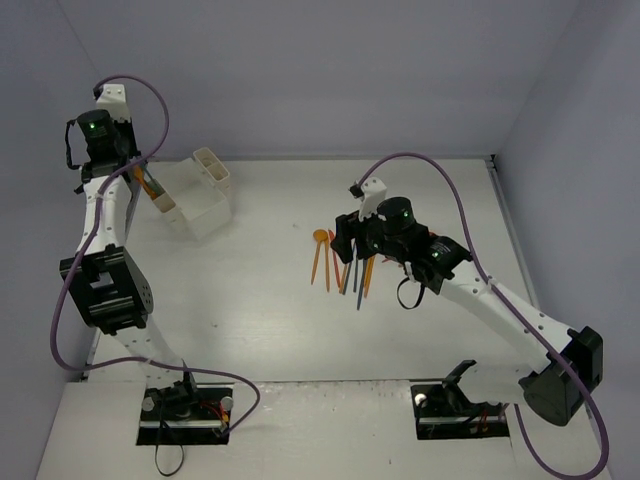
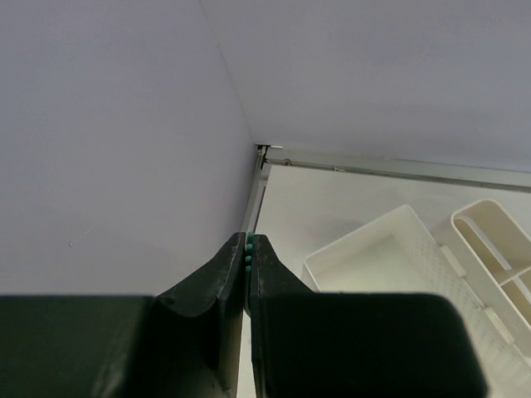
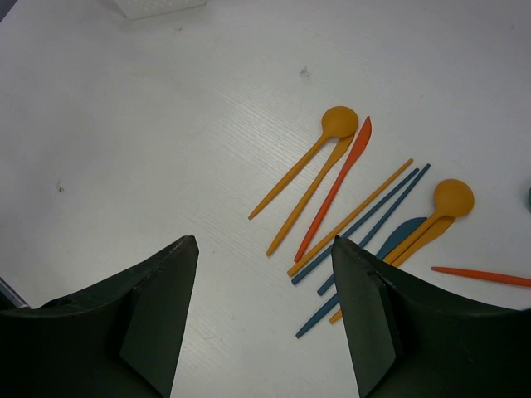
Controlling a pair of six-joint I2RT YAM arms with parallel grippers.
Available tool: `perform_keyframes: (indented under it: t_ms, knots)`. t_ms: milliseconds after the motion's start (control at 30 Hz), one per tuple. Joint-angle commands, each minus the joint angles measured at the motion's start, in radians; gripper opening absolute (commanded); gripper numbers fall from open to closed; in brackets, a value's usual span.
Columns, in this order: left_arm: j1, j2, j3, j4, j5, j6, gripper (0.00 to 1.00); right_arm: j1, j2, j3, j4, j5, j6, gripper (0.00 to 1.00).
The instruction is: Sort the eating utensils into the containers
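Utensils (image 3: 336, 186): slim smooth plastic, round-bowled spoons (image 3: 340, 122) | left jaws clamp teal prongs (image 2: 248, 253) | right jaws apart

Left claw (image 2: 247, 245) pressed closed, held high, right claw (image 3: 264, 242) spread wide, angled downward

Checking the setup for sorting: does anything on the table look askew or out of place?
The white organizer sits at the far left, turned at an angle to the edges of the table. The utensils lie loose in an overlapping fan by the right gripper. Nothing looks spilled or broken.
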Motion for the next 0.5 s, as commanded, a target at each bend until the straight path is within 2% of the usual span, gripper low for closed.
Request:
perform_keyframes:
  t_ms: [0,267,467]
  knots:
    - [0.009,-0.033,0.068,0.112,0.016,0.018,0.0,-0.009,0.005,0.025,0.022,-0.009,-0.002,0.63]
    - [0.014,0.001,0.006,0.175,0.001,0.03,0.0,-0.017,0.01,0.025,0.02,0.003,-0.001,0.63]
    - [0.014,0.013,-0.045,0.202,-0.021,0.031,0.05,-0.02,0.017,0.025,0.02,0.002,0.002,0.63]
